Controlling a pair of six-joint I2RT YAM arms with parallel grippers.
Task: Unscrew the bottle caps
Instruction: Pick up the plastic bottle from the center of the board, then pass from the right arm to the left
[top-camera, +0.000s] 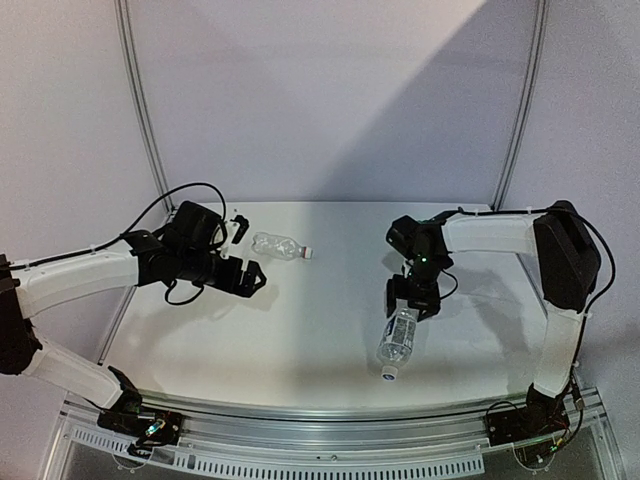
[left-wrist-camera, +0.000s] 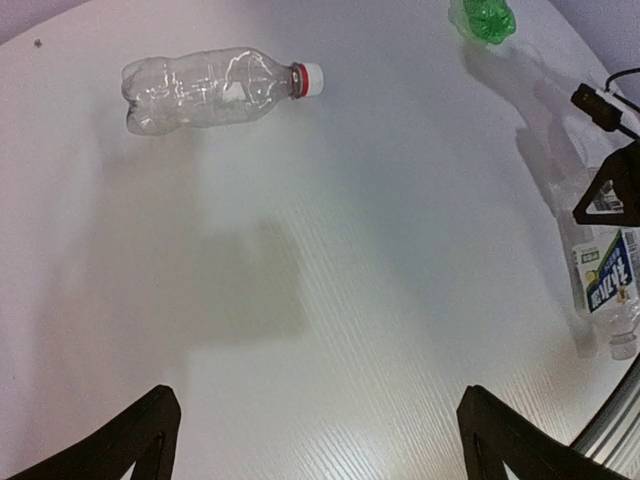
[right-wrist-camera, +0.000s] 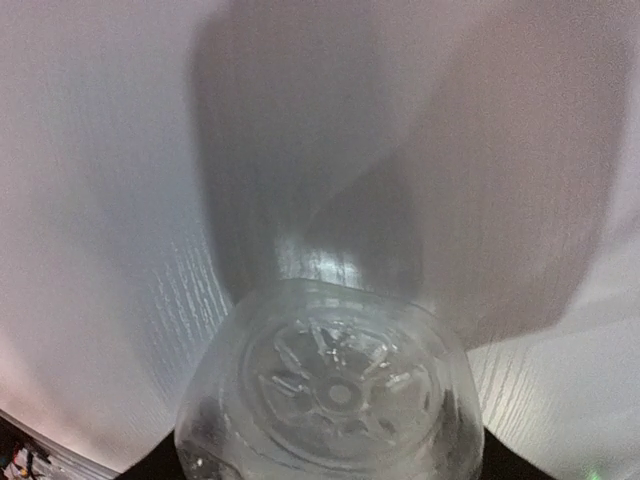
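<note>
Both seen: left end effector (top-camera: 256, 278) gapes, empty; right end effector (top-camera: 410, 300) at base of labelled bottle (top-camera: 398, 338), lying on worktop (top-camera: 300, 330) w/ white cap (top-camera: 389, 375) on. We can't tell if clamped.

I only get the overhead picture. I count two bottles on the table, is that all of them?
Observer: No. The left wrist camera also catches part of a green bottle at the top edge of its picture.
Operator: And the unlabelled bottle, is its cap just plain white?
Observer: It is white, but up close there is a red ring right beneath it on the neck.
Operator: What does the camera on the right wrist show?
Observer: The labelled bottle end-on. Its clear moulded base fills the lower part of that picture.
</note>
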